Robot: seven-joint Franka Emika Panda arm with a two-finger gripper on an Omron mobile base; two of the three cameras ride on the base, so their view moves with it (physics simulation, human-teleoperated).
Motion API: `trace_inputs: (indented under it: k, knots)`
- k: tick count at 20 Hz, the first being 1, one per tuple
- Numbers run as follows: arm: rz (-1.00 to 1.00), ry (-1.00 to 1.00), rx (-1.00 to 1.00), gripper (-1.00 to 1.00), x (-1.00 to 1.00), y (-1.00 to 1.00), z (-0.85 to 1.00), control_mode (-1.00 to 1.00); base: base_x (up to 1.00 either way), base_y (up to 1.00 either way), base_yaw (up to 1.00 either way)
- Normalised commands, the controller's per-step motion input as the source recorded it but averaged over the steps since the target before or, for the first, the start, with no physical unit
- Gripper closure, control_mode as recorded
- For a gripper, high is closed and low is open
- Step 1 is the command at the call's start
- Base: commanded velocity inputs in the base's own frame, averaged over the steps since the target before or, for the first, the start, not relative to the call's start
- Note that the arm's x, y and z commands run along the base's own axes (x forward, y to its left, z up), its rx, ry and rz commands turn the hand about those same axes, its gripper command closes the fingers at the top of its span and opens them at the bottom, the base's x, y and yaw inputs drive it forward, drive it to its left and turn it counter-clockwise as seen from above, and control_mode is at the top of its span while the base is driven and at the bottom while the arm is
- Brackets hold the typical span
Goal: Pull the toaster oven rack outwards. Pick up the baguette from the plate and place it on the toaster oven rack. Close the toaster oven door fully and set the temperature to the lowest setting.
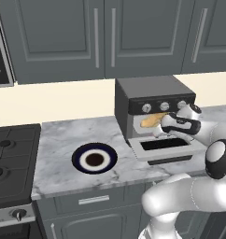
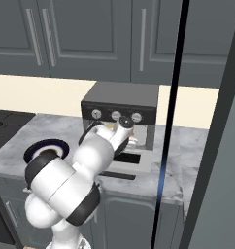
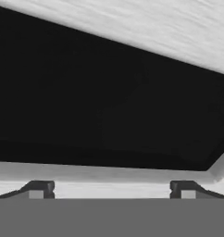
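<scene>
The toaster oven (image 1: 154, 95) (image 2: 120, 103) stands on the counter with its door (image 1: 164, 147) (image 2: 128, 164) folded down flat. The tan baguette (image 1: 152, 120) lies inside the cavity mouth, just under the knobs. The rack beneath it is too thin to make out behind my hand. My gripper (image 1: 158, 130) (image 3: 111, 190) hangs open right in front of the cavity, above the lowered door and holding nothing. In the hand view its fingertips (image 3: 40, 189) stand wide apart before dark glass in a silver frame. The navy plate (image 1: 94, 158) (image 2: 47, 146) sits bare to the oven's left.
A black stove (image 1: 10, 158) adjoins the counter on the left. Grey wall cabinets (image 1: 101, 37) hang above. Three silver knobs (image 1: 164, 106) line the oven's control strip. A tall dark panel (image 2: 216, 146) rises at the right of the right base view.
</scene>
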Motion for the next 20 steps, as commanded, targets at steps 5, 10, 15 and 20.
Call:
trace_inputs:
  k: [5,10,15,20]
  knots:
    - [0.00,-0.37,0.02,-1.00,0.00,-0.01,0.00,-1.00,0.00,0.00,0.00]
    - [0.00,-0.36,0.02,-1.00,0.03,-0.01,0.00,-1.00,0.00,0.00,0.00]
    - [0.00,-0.32,0.03,-1.00,0.16,0.00,0.00,-1.00,0.00,0.00,0.00]
    - [0.00,-0.29,0.04,-1.00,0.23,-0.02,0.00,-1.00,0.00,0.00,0.00]
